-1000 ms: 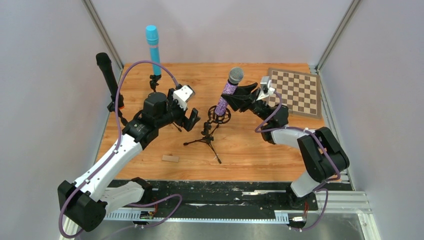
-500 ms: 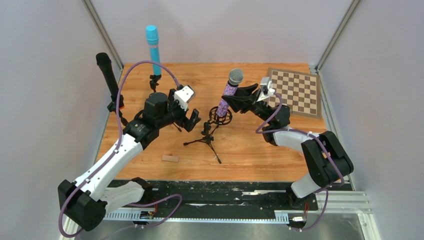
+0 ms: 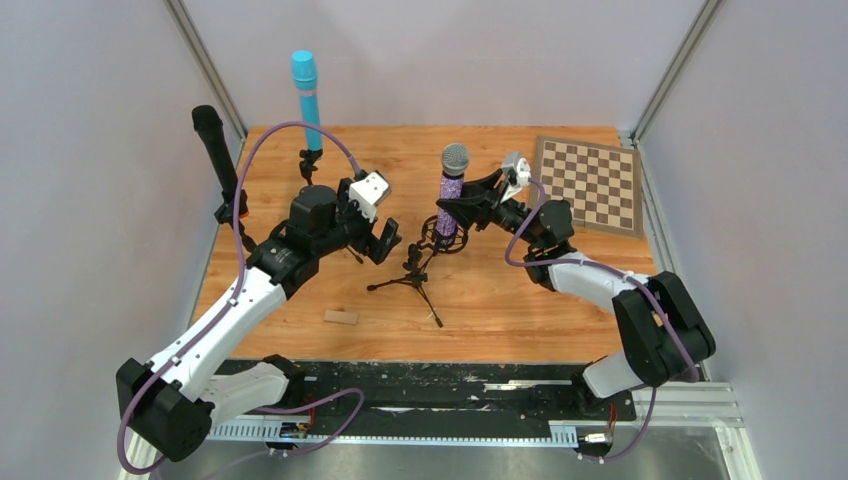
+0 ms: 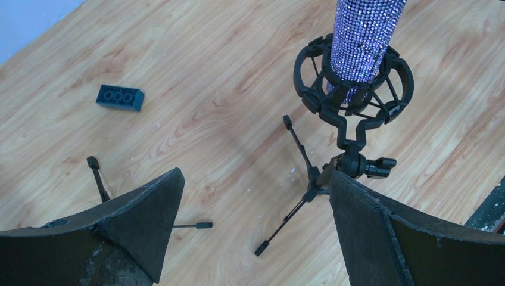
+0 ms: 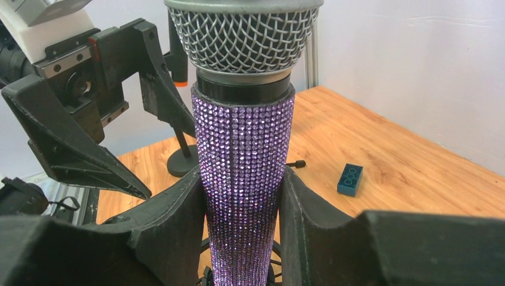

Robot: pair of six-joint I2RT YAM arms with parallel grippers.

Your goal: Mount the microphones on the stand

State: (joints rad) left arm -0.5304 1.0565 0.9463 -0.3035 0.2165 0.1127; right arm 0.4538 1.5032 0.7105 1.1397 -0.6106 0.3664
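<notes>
The purple glitter microphone with a silver mesh head (image 5: 243,179) is clamped upright by the right end effector (image 3: 462,203), so that its tail can be guided into the black shock-mount ring (image 4: 348,126) of the small tripod stand (image 3: 410,278) on the wooden desk (image 3: 520,300). The tail appears seated in the ring, though how deep cannot be told. The left end effector (image 4: 265,229) is held spread wide and empty beside the stand, probably to steady it.
</notes>
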